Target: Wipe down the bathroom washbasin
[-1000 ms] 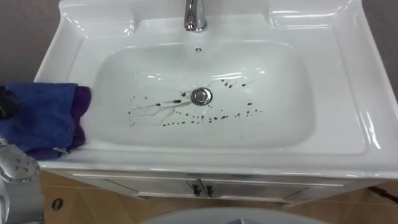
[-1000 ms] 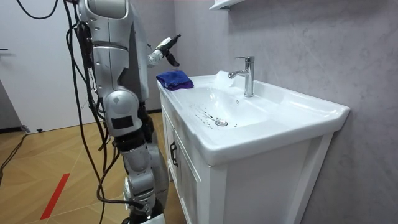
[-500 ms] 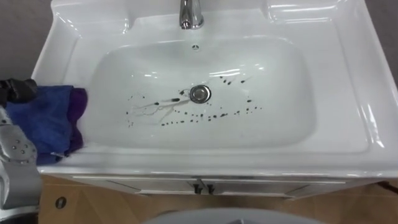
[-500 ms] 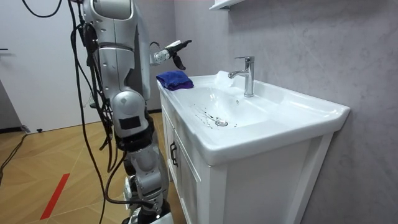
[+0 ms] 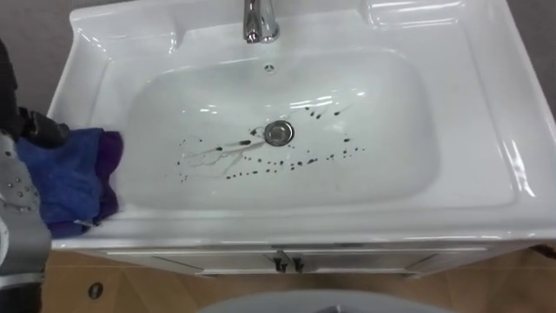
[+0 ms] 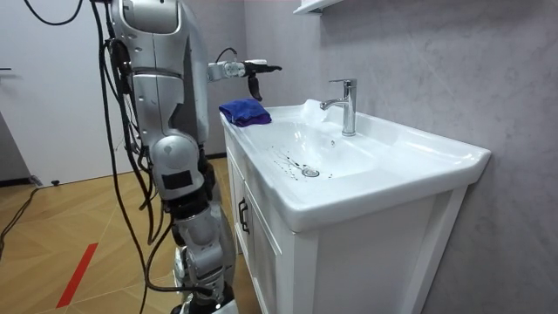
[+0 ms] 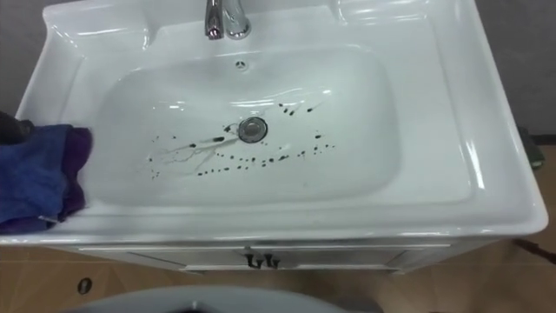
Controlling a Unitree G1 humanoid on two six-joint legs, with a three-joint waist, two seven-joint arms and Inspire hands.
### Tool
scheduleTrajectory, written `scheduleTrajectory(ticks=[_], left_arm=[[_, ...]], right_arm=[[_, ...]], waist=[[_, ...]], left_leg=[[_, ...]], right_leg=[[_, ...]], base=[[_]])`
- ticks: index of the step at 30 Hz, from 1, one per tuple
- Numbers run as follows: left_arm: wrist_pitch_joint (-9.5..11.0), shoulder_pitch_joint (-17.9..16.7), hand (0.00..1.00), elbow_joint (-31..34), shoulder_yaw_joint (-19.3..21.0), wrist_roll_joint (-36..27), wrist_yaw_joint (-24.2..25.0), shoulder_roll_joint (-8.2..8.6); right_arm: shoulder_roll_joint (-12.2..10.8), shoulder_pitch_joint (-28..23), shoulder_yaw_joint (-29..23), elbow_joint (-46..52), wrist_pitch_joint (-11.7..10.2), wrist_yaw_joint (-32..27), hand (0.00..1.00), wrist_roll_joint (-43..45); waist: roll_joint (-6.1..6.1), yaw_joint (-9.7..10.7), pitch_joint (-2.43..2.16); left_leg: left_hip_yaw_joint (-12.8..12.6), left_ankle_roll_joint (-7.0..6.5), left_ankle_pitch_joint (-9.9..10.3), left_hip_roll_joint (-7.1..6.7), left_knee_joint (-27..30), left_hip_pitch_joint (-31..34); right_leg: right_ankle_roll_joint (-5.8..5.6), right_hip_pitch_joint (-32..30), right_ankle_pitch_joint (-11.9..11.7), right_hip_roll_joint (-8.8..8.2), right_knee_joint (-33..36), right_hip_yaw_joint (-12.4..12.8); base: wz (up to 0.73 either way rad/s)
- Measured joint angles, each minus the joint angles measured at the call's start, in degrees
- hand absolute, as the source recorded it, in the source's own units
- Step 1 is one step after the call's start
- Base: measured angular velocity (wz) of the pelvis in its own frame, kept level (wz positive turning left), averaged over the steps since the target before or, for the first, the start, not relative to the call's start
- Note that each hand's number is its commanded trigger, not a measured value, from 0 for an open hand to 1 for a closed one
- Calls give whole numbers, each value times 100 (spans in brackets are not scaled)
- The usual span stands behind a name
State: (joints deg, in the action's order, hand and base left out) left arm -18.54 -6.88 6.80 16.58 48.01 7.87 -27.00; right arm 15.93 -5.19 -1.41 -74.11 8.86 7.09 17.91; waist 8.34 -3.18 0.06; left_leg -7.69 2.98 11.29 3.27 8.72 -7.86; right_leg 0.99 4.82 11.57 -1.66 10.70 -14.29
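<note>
The white basin (image 5: 486, 113) has dark specks and streaks (image 5: 261, 161) spread around its drain (image 5: 277, 132). A chrome tap (image 5: 259, 22) stands at the back rim. On the left rim lies a crumpled blue cloth (image 5: 65, 178), also seen as the cloth (image 6: 244, 111) in the room view. My left hand (image 6: 253, 68) is stretched out level above that cloth, fingers straight, not touching it. In the left eye view the left hand (image 5: 42, 130) shows as dark fingertips at the cloth's far left edge.
I stand at the front left of the white vanity cabinet (image 6: 270, 253), whose door handles (image 5: 285, 261) sit under the front rim. A grey wall (image 6: 436, 61) runs behind the tap, and a wooden floor (image 6: 70, 227) lies beside me.
My left arm was already reaching out over the cloth; it has sunk slightly and the hand has turned to level. The eye view has shifted slightly; the cloth and stains have not moved.
</note>
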Motion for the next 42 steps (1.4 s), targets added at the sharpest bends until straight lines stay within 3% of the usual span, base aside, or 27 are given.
scheduleTrajectory(ticks=[4,6,10,12,15,28,32,37,41,42], left_arm=[[-93,27,0,0,0,4,593,-439],[-152,175,0,-1,1,5,962,-769],[-195,425,0,-9,1,5,1231,-1084],[-196,547,0,-35,0,-6,1431,-1320],[-201,694,0,-112,0,-33,1642,-1496],[-195,749,0,-116,-3,-85,2457,-1539],[-211,711,0,-116,-96,-83,2702,-1538],[-215,456,0,-115,-171,-81,2901,-1484],[-239,185,0,-124,-175,-83,2914,-1334],[-258,91,0,-136,-176,-82,2911,-1220]], right_arm=[[57,5,-2,-15,-2,9,0,63],[125,13,-58,17,-1,62,0,83],[241,78,-113,51,-9,51,0,119],[288,117,-110,91,-19,-12,0,148],[326,126,-98,105,-53,-120,0,194],[393,209,17,126,-199,-216,0,195],[392,253,19,115,-187,-226,0,192],[391,320,18,105,-177,-335,0,193],[385,356,25,111,-159,-329,0,158],[385,358,25,107,-156,-328,0,107]], waist=[[85,-29,17],[130,-62,27],[175,-101,14],[196,-158,9],[210,-163,0],[186,-157,18],[166,-139,43],[123,-50,75],[93,-36,87],[88,-37,83]], left_leg=[[-10,0,0,-1,3,-40],[-13,0,0,0,4,-18],[-14,0,0,-1,36,37],[-21,0,0,4,50,77],[-21,0,0,7,63,126],[1,0,0,15,63,123],[10,0,0,13,57,126],[23,0,0,11,57,131],[24,0,0,10,58,122],[23,0,0,9,59,118]], right_leg=[[3,9,-2,1,0,10],[3,-4,-2,-24,4,12],[4,-87,-2,-23,22,23],[9,-94,-5,-25,27,26],[10,-117,-6,-24,22,20],[9,-100,-7,-14,-9,81],[9,-86,-7,-15,-8,78],[9,-88,-7,-16,-8,41],[9,-103,-7,-21,-2,14],[9,-100,-7,-22,0,15]], base=[[0],[0],[-1],[-2],[0],[-1],[1],[4],[0],[0]])
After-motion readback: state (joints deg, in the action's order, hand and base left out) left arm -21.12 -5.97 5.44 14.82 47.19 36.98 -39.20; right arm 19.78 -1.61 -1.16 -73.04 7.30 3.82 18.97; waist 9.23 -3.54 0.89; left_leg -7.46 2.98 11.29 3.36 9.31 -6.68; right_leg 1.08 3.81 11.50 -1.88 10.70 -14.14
